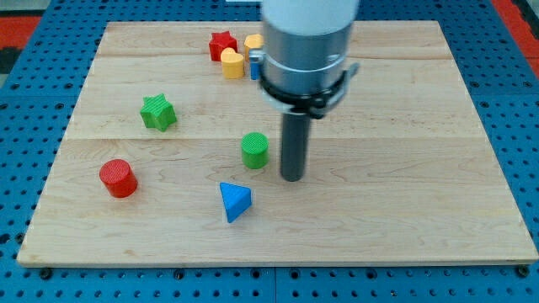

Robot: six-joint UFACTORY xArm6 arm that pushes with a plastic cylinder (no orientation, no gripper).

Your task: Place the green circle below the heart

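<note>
The green circle (255, 150) is a short cylinder standing near the middle of the wooden board (404, 210). My tip (291, 177) rests on the board just to the view's right of it, a small gap apart. The yellow heart (232, 63) sits near the view's top, beside a red star (221, 44), well above the green circle. A second yellow block (253, 41) and a blue block (253, 66) lie next to the heart, partly hidden behind the arm's body (306, 46).
A green star (157, 112) lies at the view's left. A red cylinder (118, 178) stands at the lower left. A blue triangle (234, 201) lies just below the green circle. Blue pegboard surrounds the board.
</note>
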